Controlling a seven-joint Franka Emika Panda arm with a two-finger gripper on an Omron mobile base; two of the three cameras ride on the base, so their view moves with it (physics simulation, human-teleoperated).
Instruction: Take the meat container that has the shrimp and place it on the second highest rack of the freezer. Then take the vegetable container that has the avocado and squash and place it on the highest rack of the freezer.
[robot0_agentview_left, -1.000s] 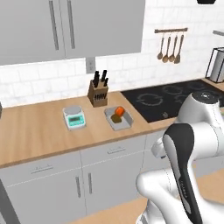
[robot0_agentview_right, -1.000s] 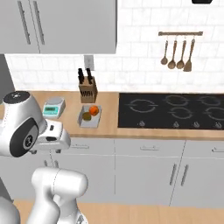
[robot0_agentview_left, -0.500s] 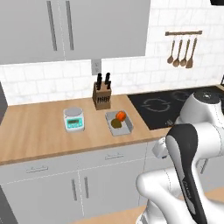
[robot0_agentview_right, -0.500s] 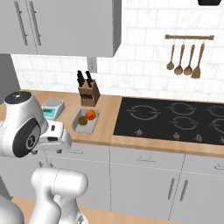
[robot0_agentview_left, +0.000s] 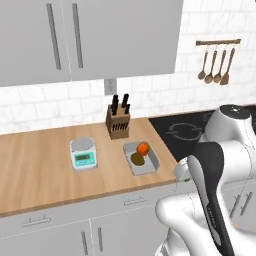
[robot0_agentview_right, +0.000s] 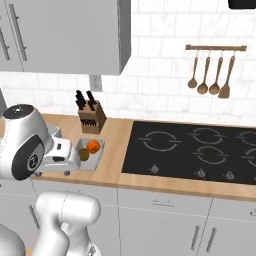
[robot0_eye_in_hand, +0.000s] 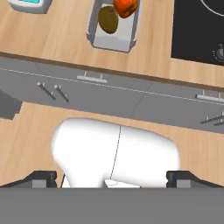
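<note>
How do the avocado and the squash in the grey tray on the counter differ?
Colour: the avocado is dull brownish-green, while the squash is bright orange.
Position: the avocado lies nearer the counter's front edge; the squash sits behind it, toward the knife block.
Shared: both are rounded, of similar size, and lie close together in the same shallow grey tray.

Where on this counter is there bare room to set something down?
Bare wood lies left of the scale, and along the front edge of the counter. It is crowded where the scale, the knife block and the vegetable tray sit close together beside the cooktop.
</note>
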